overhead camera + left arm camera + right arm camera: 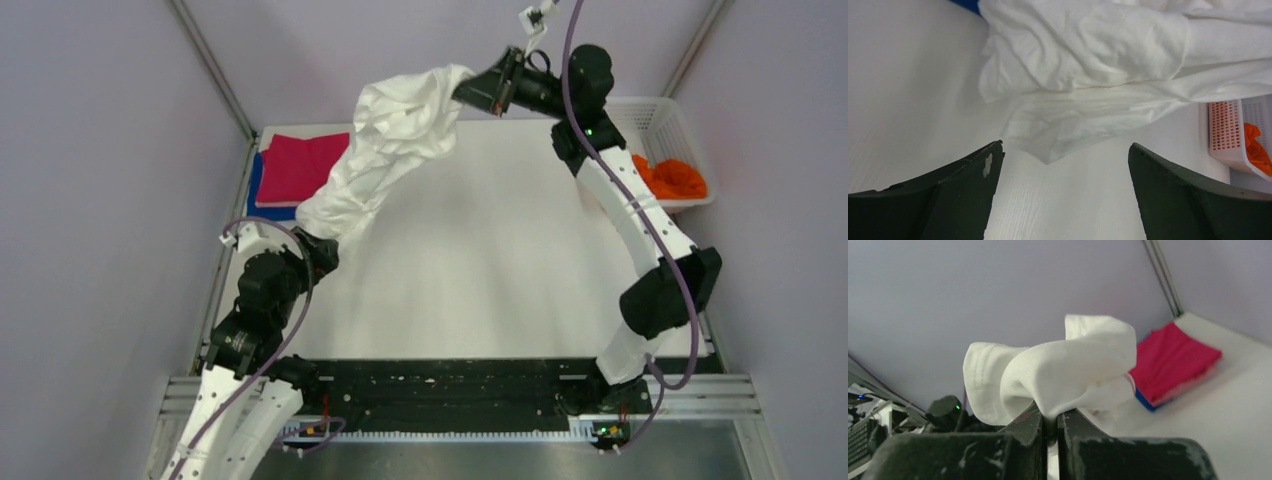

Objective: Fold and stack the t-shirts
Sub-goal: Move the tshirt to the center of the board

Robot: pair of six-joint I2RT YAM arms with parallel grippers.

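Top external view shows the right gripper (470, 90) clenched on the high end of the white shirt (390, 150), which slants down-left over the table (500, 260) to just ahead of the left gripper (1065, 147) (spread wide, empty), the nearer arm.

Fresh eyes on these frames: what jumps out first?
First, the crumpled white cloth t-shirt, held up over the far side of the table by the shut right pincer, with its tail drooping toward the wide-open left pincer. Next, the folded magenta t-shirt lies stacked on a blue one at the far-left corner. A bunched orange t-shirt sits in the white plastic lattice basket at far right.
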